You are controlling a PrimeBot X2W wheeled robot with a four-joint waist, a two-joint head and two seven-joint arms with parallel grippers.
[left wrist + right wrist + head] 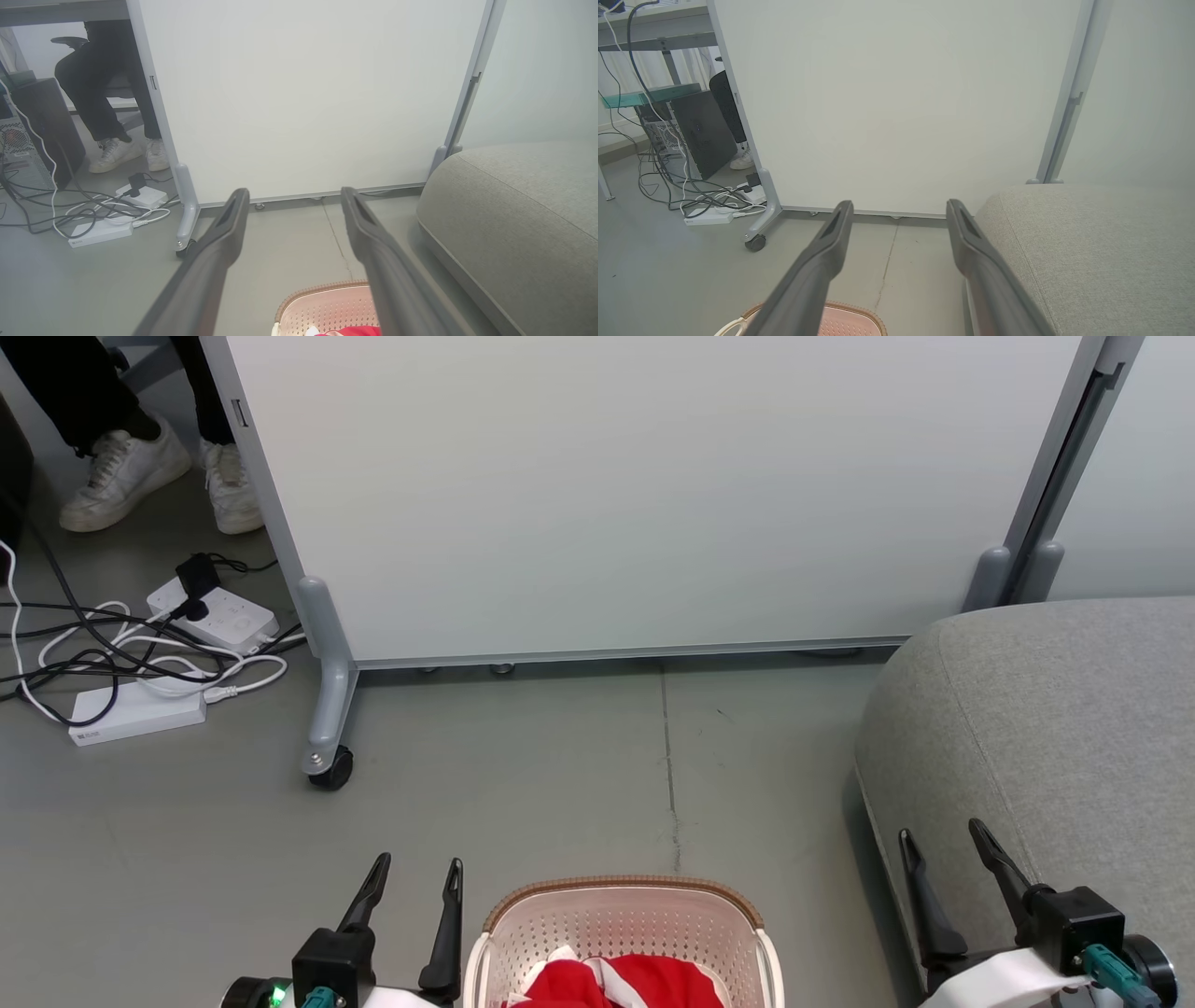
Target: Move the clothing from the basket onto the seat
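Both wide open and empty, my left pincer (418, 864) hung just left of the basket (621, 889) and my right pincer (939, 833) hung at the near edge of the seat (1055, 728). Red clothing (635, 985) with white trim lay inside the basket, which stood on the floor (560, 784) beside the grey seat.

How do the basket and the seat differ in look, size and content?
The basket is cream perforated plastic with a brown rim; the seat is grey fabric. The basket is much smaller than the seat. The basket holds red clothing; none lies on the visible part of the seat. Both stand on the floor, with rounded corners.
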